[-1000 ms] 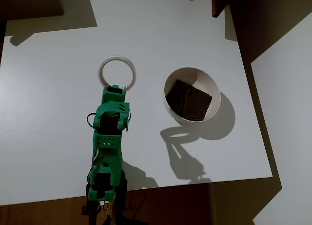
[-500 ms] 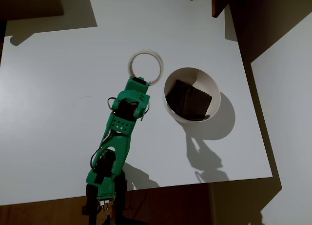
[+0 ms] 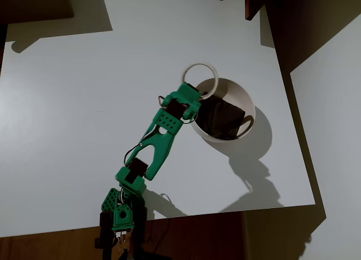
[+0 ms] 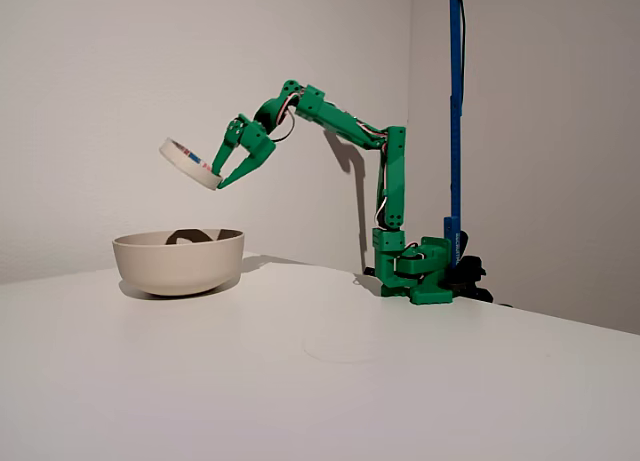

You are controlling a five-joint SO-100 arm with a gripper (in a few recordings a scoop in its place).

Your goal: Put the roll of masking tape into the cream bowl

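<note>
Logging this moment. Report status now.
Green two-finger gripper shut on cream-white masking tape ring, tilted, held above round cream bowl. Not released. Dark brown folded item sits inside bowl.

We see the roll of masking tape (image 4: 190,163) — a flat cream-white ring with red and blue print inside — tilted in the air above the cream bowl (image 4: 179,262). From overhead the ring (image 3: 200,79) overlaps the bowl's (image 3: 246,105) upper-left rim — the round, smooth-walled bowl sits upright on the table.
</note>
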